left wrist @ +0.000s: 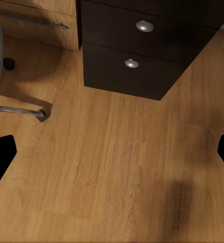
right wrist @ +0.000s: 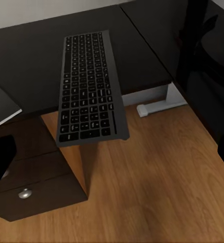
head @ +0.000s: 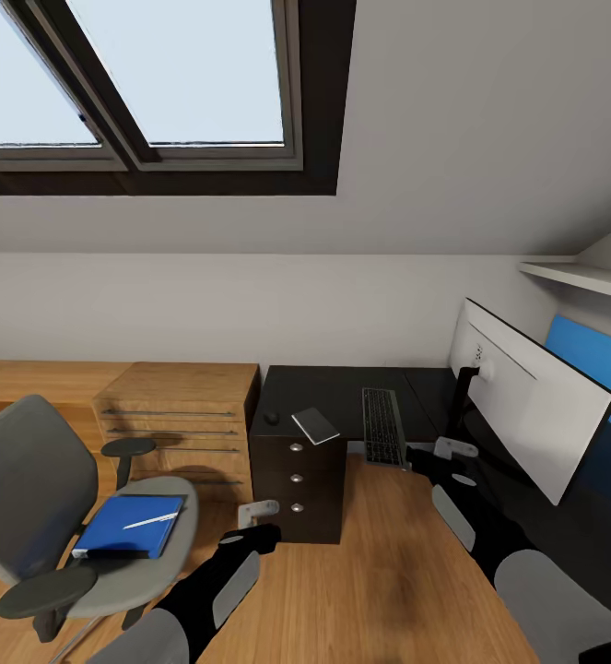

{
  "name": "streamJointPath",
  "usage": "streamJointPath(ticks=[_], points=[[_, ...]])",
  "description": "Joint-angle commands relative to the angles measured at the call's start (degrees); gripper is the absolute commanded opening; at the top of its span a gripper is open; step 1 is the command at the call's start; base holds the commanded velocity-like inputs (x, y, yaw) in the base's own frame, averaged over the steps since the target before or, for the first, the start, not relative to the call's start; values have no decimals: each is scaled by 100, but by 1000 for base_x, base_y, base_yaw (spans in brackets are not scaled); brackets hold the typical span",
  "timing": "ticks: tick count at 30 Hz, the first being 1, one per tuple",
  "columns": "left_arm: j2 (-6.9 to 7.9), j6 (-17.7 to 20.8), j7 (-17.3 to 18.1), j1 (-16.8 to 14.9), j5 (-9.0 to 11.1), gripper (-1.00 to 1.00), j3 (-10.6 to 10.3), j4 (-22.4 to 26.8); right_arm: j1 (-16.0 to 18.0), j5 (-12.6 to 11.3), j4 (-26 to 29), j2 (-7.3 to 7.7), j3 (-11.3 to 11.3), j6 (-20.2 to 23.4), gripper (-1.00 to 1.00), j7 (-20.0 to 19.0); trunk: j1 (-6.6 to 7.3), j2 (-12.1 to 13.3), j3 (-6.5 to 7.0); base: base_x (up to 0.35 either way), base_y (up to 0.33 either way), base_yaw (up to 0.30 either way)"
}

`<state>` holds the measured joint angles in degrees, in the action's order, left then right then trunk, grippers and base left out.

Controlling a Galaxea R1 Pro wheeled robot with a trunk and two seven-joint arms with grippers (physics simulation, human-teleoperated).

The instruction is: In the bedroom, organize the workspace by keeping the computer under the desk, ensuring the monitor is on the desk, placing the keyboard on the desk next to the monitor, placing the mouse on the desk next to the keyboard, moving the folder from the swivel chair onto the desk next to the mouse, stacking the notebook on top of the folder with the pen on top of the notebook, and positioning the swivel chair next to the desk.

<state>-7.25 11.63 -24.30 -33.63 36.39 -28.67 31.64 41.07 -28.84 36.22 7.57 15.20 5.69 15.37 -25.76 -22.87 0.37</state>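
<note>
The black L-shaped tabletop carries the wide white-backed monitor, the dark slim keyboard overhanging its front edge, a grey notebook and a small black mouse. The grey swivel chair stands apart to the left, holding the blue folder with a white pen on it. The right end effector hovers open just beside the keyboard's near end; the left end effector hangs open over the wooden floor, between chair and dark drawer unit.

Bright daylight from skylight; soft shadows on wood floor; wide-angle edge distortion; sharp render.
</note>
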Motion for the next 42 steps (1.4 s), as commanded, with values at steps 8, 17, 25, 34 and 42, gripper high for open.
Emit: streamJointPath(ticks=[8, 17, 25, 34, 42], points=[[21, 15, -49, -3, 35, 100, -37, 8, -5, -69, 200, -3, 49, 14, 100, 61, -3, -5, -3, 0, 0, 0], [8, 15, -55, -3, 37, 100, -45, 3, -9, -69, 250, -1, 45, 20, 100, 62, -3, -5, -3, 96, 0, 0], [-4, 15, -57, -3, 37, 100, -51, -25, -11, -69, 246, -1, 44, 12, 100, 71, -3, -5, -3, 310, 0, 0], [-4, 15, -57, -3, 42, 100, -51, -35, -11, -44, 245, -1, 44, 4, 100, 79, -3, -5, -3, 257, -49, 0], [-2, 15, -57, -3, 43, 100, -51, -35, -19, -51, 227, 10, 31, 3, 100, 99, -3, -5, -3, 173, -109, 0]])
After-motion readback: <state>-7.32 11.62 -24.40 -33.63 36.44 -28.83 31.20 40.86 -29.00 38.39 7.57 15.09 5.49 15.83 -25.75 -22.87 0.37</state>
